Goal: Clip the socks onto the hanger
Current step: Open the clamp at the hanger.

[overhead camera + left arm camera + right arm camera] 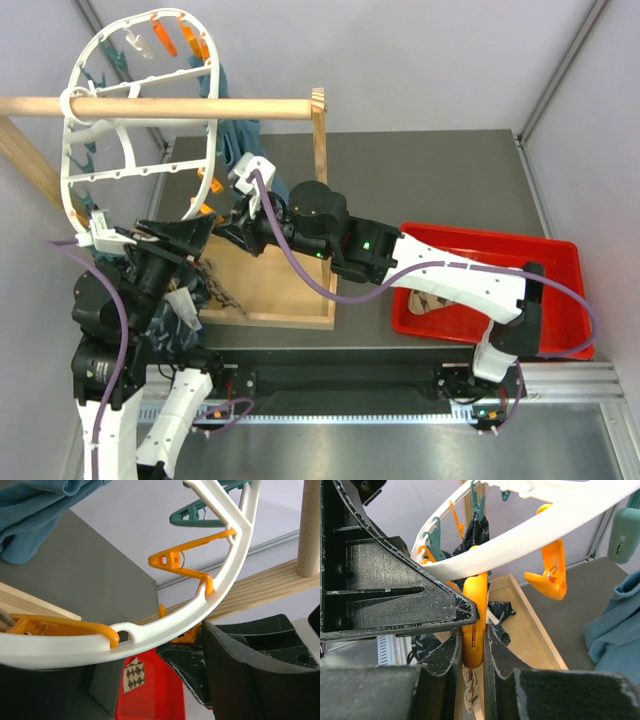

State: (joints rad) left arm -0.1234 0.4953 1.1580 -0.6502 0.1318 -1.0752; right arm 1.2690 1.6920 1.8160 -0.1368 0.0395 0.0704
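Jaws of the right gripper (pixel 471 645) squeeze an orange peg (pixel 476 594) on the hanger (pixel 530 532) rim. The left gripper (pixel 200 235) jaws stand part open.

A teal cloth (pixel 615 625) is seen to the right of the right gripper (pixel 472 640), a shallow wooden tray (pixel 525 622) is laid below it, a wooden rod (pixel 180 107) is carried above it on a wooden post (pixel 320 135), and a red bin (pixel 540 262) is set well behind it.
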